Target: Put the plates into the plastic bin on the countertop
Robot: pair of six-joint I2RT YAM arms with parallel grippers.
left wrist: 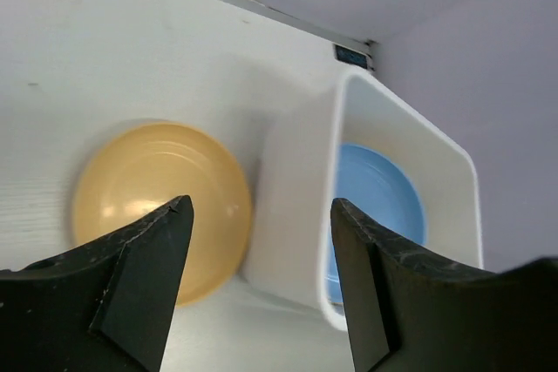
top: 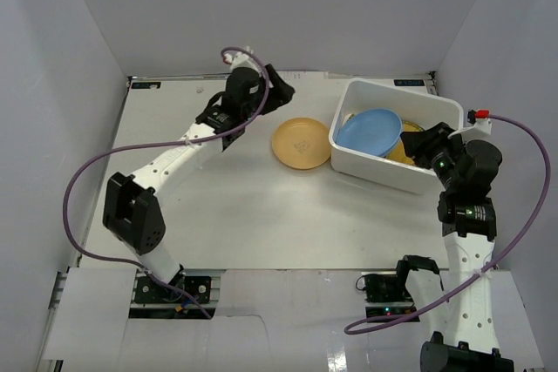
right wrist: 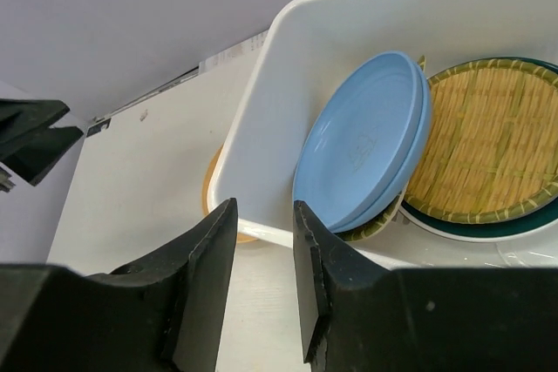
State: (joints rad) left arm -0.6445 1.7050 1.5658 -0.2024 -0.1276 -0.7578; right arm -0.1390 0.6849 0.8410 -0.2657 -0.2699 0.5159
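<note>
Reference: all positions are given from the plastic bin [top: 384, 173], which is set on the countertop [top: 244, 206].
Bin contents: two light blue plates [right wrist: 362, 141] are stacked and leaned, tilted, against the bin's left wall. A yellow-green striped plate [right wrist: 488, 141] lies flatter to their right, with a dark-rimmed dish under it. Anything lower in the stack is hidden.
Outstanding item: the orange-yellow plate [top: 301, 143] lies flat just outside the bin's left wall. Whether contact is made cannot be told.
Left gripper [left wrist: 259, 206]: it is held above that plate, on the side away from the bin. The jaws are spread wide and nothing is held. The wide spread is judged to be set for taking the plate's rim.
Right gripper [right wrist: 263, 206]: it is held at the bin's right end, over the stacked plates. The fingers are drawn to a narrow gap with nothing between them. This position is judged to leave the left side free.
Progress: one plate is seen outside the bin, so the task is judged nearly complete.
Caution: the bin wall beside the plate limits finger access from that side.
</note>
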